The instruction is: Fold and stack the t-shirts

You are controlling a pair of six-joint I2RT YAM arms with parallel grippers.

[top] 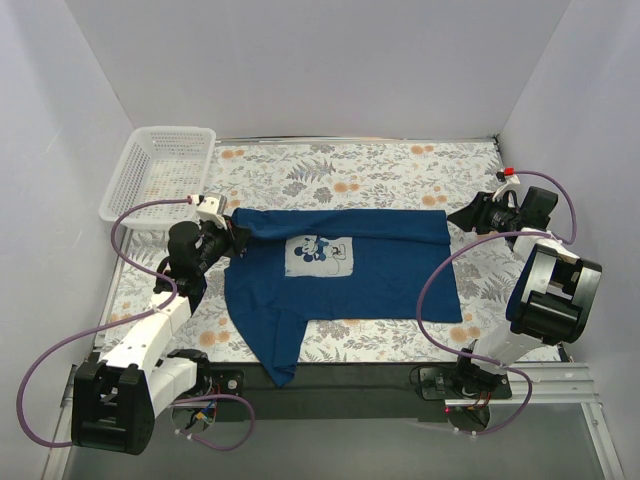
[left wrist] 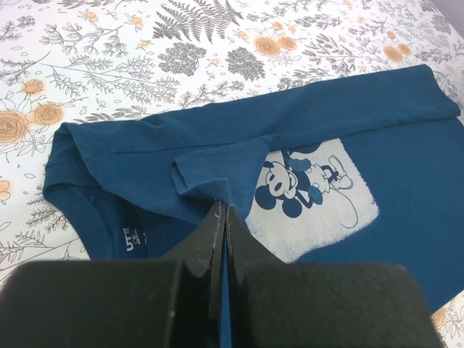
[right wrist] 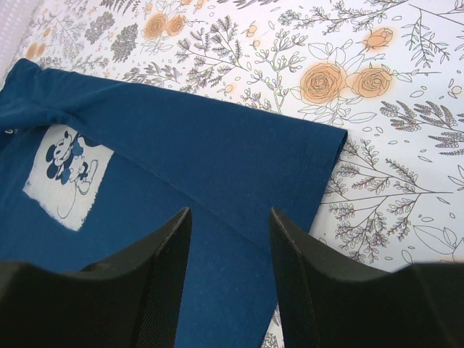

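My left fingers pinch shut on a sleeve of the shirt to fold it inward, while my right fingers hover open and empty above the hem.

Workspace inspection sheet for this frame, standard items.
Surface: floral cloth, flat.
Job's things: one blue t-shirt, partly folded, cartoon print facing up; no stack seen.
Clutter: nothing seen; white basket at the far left corner.
Grippers: left gripper shut, pinching a fold of the t-shirt near the collar; right gripper open above the shirt's right end.
Cables: left cable loops beside the basket; right cable loops across the shirt's right edge in the top view.
Surroundings: white walls on three sides.
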